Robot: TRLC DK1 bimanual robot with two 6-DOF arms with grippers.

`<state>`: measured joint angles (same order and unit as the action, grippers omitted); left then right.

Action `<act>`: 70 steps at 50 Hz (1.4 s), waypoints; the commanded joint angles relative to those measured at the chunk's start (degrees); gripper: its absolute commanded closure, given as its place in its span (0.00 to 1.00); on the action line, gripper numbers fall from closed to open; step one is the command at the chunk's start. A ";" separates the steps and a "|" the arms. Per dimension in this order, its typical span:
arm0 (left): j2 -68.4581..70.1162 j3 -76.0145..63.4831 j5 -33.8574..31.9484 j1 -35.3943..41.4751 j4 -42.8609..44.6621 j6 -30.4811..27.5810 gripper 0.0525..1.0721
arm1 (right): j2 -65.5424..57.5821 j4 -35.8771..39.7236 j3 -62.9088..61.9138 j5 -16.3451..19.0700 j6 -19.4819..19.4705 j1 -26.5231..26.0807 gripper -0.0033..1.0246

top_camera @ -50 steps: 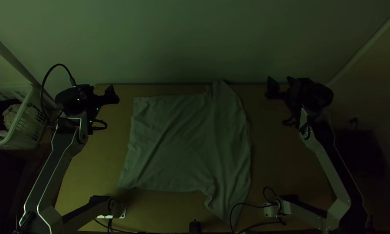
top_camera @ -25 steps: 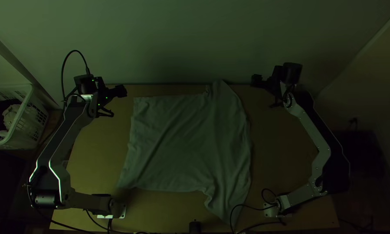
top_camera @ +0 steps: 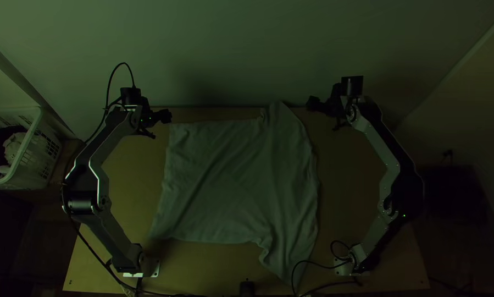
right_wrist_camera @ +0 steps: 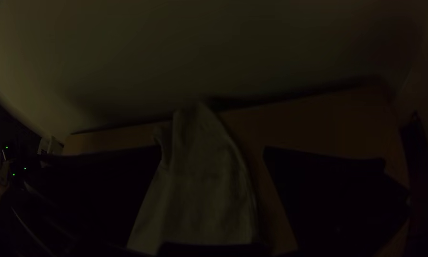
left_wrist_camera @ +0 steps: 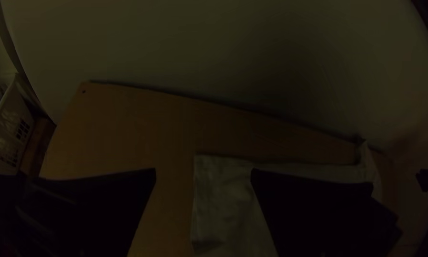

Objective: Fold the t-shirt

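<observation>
From where I stand, the t-shirt (top_camera: 241, 181) lies spread across the middle of the wooden surface (top_camera: 120, 181), loose creases running through it. Its broad, straighter edge is toward the left arm (top_camera: 95, 176). Toward the right arm (top_camera: 389, 165) it draws out into 2 narrow ends, 1 up at the surface's far edge, with a small bunched bit beside it, and 1 down near the front, where a black cable (top_camera: 307, 261) crosses its tip.

The left pincer (top_camera: 166, 115) is near the shirt's far corner on the left. Its 2 wide black fingers stand well apart, with nothing gripped between them. The right pincer (top_camera: 314, 103) is by the surface's far edge, to the right of the shirt's far tip. It is open as well, its 2 fingers spread wide and holding nothing; seen from its wrist, the shirt's far end shows in the gap.

A pale wall (top_camera: 230, 55) rises behind the surface. Off to the left is a white basket (top_camera: 50, 146) with bundled cloth (top_camera: 15, 146) in it.
</observation>
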<state>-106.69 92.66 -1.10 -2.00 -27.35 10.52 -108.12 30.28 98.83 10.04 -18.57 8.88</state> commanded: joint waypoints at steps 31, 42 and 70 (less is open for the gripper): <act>-18.46 14.39 2.33 -0.64 -1.74 -2.35 0.20 | -7.90 5.14 8.49 0.94 -2.97 0.61 0.05; -21.01 16.32 2.33 -0.55 -3.06 -3.40 0.20 | -8.69 5.14 8.40 0.94 -2.97 0.78 0.05; -23.21 15.79 2.33 1.56 -3.58 -4.81 0.97 | -12.56 6.54 9.28 -1.78 -2.97 2.10 0.05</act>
<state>-128.42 108.62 1.30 -1.32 -30.33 6.39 -118.63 35.38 106.21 9.34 -20.58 10.76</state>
